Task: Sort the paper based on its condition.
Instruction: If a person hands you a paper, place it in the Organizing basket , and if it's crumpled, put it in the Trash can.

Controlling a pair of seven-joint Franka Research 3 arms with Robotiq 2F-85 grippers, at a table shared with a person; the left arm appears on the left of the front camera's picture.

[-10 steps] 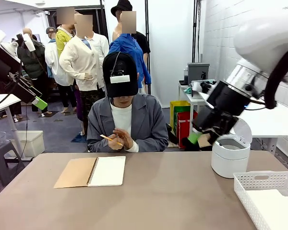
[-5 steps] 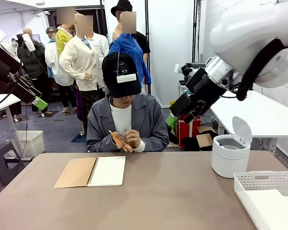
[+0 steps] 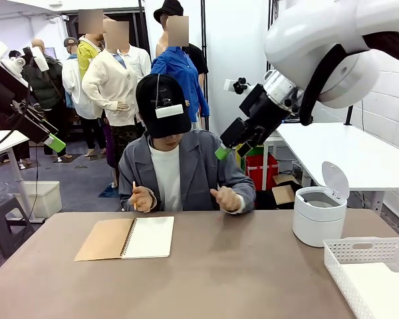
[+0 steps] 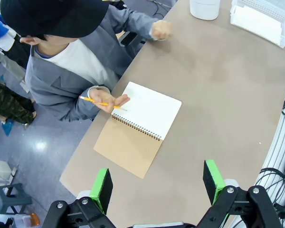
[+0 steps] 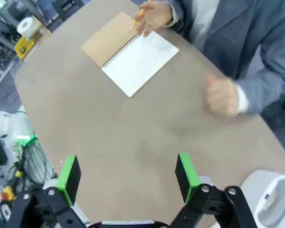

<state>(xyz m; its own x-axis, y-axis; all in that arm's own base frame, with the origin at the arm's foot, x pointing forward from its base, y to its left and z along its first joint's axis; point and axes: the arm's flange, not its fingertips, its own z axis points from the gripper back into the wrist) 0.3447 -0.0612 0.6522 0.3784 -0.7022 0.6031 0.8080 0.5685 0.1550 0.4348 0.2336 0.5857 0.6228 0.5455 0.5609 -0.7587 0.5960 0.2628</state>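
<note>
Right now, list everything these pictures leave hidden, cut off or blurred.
- White basket, front view: cut by the right and bottom edges; the white contents cannot be told as sheets.
- White bin, front view: its own wall hides the inside; the right wrist view cuts it at the corner.
- Person's closed hand, right wrist view: motion-blurred.
</note>
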